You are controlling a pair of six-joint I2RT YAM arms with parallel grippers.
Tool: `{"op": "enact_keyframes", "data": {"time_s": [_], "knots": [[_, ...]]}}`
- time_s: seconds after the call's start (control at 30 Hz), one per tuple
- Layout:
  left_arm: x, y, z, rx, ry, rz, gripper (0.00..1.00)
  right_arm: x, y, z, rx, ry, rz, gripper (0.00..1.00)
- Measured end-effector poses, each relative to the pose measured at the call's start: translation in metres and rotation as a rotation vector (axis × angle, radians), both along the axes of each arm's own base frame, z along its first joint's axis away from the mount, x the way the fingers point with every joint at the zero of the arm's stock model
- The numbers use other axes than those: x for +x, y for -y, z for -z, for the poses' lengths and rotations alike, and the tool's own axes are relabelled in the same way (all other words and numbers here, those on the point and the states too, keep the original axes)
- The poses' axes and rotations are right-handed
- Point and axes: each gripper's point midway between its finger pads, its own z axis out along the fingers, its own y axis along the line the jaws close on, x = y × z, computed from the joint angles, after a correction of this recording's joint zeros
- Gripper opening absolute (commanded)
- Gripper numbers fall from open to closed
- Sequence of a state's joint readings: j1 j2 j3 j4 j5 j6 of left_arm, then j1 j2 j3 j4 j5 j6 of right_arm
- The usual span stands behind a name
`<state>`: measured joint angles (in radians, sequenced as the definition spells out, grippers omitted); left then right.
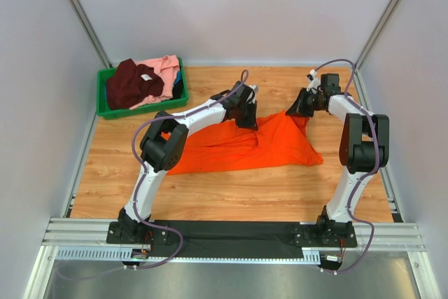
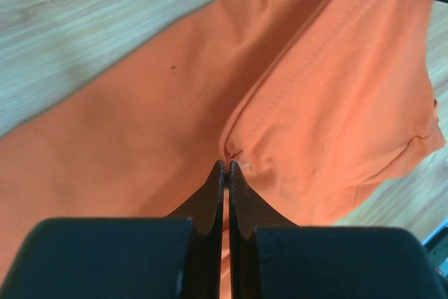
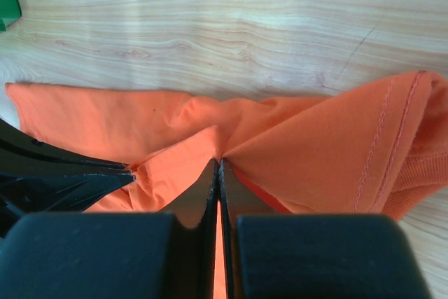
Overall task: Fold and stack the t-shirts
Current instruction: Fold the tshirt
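1. The orange t-shirt (image 1: 245,146) is lying rumpled across the middle of the wooden table (image 1: 231,190), and its far edge is being pulled up into two peaks.
2. The left gripper (image 1: 246,118) is clenching a fold at a stitched seam on that far edge, with its jaws pressed together on the cloth.
3. The right gripper (image 1: 297,111) is pinching another fold of the same shirt toward its far right corner, jaws likewise clamped on orange cloth. The two grippers are working near each other.
4. Bare wood is lying open between the shirt's near hem and the arm bases, and again behind the shirt toward the back wall. White walls are closing in the table at the left, back and right.
5. The green bin (image 1: 105,106) is sitting in the far left corner, well apart from the orange shirt.
6. Counting: at least four shirts are showing, the orange one on the table, plus the maroon t-shirt (image 1: 133,83) lying over the pink t-shirt (image 1: 164,68) in the bin, and a blue one in there too. There are one bin and two arms.
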<state>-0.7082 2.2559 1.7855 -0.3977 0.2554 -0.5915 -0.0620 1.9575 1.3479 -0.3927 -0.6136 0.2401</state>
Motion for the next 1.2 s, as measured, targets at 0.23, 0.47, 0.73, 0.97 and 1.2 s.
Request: {"op": "enact_keyframes", "data": {"time_s": [0.23,0.47,0.73,0.97,1.2], "knots": [[0.005,-0.007,0.005,0.033,0.011,-0.043,0.0,0.001,0.006,0.005,-0.036,-0.014,0.028,0.01],[0.001,-0.012,0.008,0.06,-0.008,-0.049,0.19,-0.003,0.017,0.013,-0.09,-0.067,0.086,0.21],[-0.001,-0.026,0.004,0.127,-0.013,-0.078,0.41,-0.012,0.035,-0.001,-0.155,-0.185,0.234,0.35],[-0.022,-0.063,-0.049,0.166,0.044,-0.131,0.43,-0.083,0.063,0.0,-0.264,-0.411,0.478,0.37],[-0.078,-0.125,-0.063,0.224,0.048,-0.173,0.43,-0.154,0.092,0.019,-0.337,-0.617,0.701,0.38]]}}
